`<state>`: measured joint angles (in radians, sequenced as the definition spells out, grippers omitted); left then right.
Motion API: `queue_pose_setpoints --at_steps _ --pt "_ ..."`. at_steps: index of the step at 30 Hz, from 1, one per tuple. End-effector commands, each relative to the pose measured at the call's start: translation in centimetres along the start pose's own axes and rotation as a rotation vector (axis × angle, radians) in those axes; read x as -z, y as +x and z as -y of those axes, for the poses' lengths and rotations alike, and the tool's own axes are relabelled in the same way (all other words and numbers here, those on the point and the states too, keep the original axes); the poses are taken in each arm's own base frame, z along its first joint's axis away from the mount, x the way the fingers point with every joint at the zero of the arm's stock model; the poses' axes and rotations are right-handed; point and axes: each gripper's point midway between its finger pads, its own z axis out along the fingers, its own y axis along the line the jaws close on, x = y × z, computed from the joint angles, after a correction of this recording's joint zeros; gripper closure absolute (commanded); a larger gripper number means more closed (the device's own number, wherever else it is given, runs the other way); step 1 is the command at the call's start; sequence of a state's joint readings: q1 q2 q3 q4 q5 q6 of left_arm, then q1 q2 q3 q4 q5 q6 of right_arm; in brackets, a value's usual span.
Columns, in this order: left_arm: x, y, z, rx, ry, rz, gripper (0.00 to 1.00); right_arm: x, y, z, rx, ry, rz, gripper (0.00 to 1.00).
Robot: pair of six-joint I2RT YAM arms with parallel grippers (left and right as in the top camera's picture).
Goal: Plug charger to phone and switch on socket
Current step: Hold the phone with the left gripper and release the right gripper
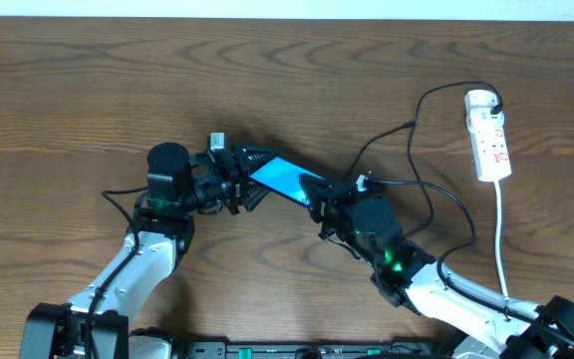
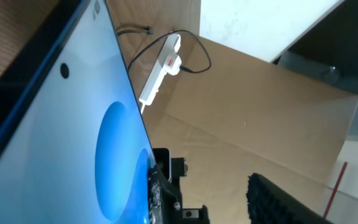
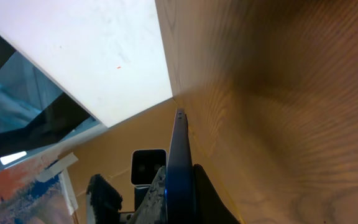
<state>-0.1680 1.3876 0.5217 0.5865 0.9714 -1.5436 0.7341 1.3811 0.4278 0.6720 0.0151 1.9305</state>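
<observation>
The phone (image 1: 279,178), with its blue screen up, is held up between my two grippers above mid table. My right gripper (image 1: 319,194) is shut on its right end. The right wrist view shows the phone (image 3: 180,155) edge-on between the jaws (image 3: 180,202). My left gripper (image 1: 250,176) is at the phone's left end. In the left wrist view the screen (image 2: 55,124) fills the left, and the padded finger (image 2: 278,199) stands well apart from it. The charger cable (image 1: 414,120) runs from its adapter (image 1: 493,100) in the socket (image 1: 488,135) to my right gripper. Its tip lies on the table beside the cable's loop.
The socket's white cord (image 1: 501,229) runs down toward the table's front edge at the right. The socket and the cable loop also show in the left wrist view (image 2: 160,68). A thin black cable (image 1: 456,204) loops beside my right arm.
</observation>
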Motion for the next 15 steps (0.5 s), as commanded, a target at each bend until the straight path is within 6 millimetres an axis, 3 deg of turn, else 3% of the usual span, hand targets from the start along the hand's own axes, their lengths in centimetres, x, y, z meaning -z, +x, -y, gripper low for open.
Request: queue_pose_setpoints --at_steps 1,8,15 --pt "-0.1 -0.1 0.5 -0.011 0.008 0.006 0.38 0.1 0.5 -0.4 -0.014 -0.024 0.01 0.99" --pt "-0.1 -0.1 0.5 0.018 0.008 0.005 0.51 0.2 0.4 -0.5 0.073 -0.048 0.068 0.99" --pt "-0.3 0.0 0.4 0.016 0.006 0.004 0.58 0.3 1.6 -0.7 0.117 -0.066 0.051 0.99"
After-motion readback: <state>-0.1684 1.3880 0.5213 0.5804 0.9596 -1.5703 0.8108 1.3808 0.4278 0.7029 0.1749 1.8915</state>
